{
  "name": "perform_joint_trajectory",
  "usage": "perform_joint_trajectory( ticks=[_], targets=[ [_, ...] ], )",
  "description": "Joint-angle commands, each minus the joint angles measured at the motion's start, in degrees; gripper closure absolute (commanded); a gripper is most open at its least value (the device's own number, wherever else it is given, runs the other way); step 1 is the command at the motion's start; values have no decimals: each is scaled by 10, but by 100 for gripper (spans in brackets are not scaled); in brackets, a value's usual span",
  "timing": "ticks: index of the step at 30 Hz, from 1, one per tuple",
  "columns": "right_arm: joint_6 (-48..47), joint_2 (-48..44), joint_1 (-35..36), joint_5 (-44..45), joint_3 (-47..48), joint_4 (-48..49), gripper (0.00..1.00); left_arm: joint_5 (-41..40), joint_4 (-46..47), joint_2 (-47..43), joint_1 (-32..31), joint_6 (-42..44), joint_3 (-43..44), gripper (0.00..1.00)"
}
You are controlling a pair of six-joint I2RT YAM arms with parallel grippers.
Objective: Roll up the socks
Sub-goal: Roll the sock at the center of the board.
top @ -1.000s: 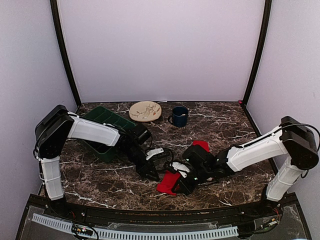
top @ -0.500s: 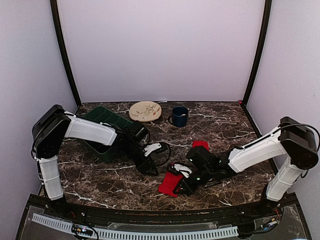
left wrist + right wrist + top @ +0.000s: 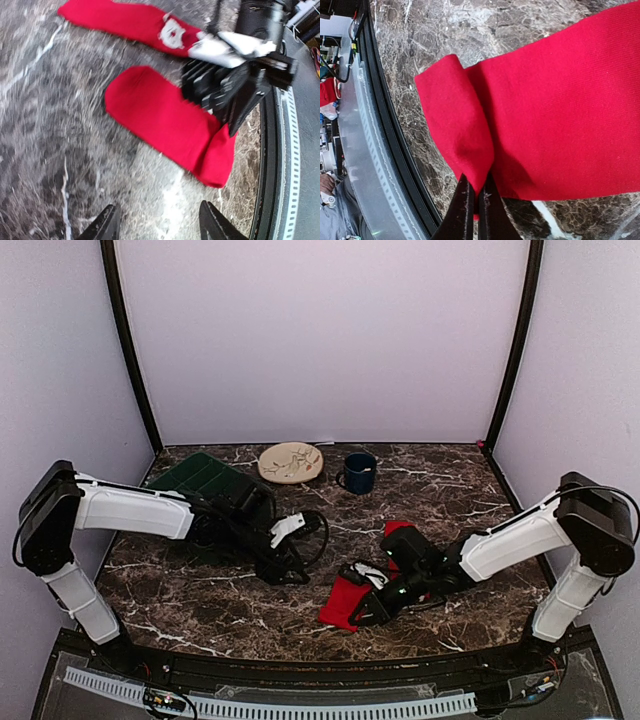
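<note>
Item: socks [image 3: 165, 125], red, laid on the marble surface [image 3: 200, 600] near its front edge. Fingers of right gripper [image 3: 474, 200]: closed on one sock's folded-over end. Fingers of left gripper [image 3: 157, 222]: apart, empty, nearby. Recommended: fold to be turned tightly and evenly, far end pinned.

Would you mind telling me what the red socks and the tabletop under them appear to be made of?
The socks: soft matte knit fabric; fine ribbing shows up close and the pinched end folds limply. The tabletop: smooth dark stone, probably marble by its white veining, though a printed laminate would look the same.
</note>
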Motion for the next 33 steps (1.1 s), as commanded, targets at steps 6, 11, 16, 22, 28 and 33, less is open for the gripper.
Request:
perform_joint_trajectory(
  ticks=[6,11,16,22,28,33],
  targets=[
    [37,19,-22,-80,5,18,100,-35,-21,11,-83,85,22,43],
    [46,20,-24,-93,0,19,100,-19,-21,23,-98,104,21,42],
    [57,22,-25,-104,-4,31,100,-16,-33,39,-115,120,35,41],
    [66,27,-26,-114,-9,38,100,-27,-36,57,-140,135,49,42],
    [70,30,-26,-120,-15,47,100,-34,-56,83,-152,152,71,44],
    [74,28,-26,-123,-22,54,100,-42,-61,102,-158,161,84,46]
  ],
)
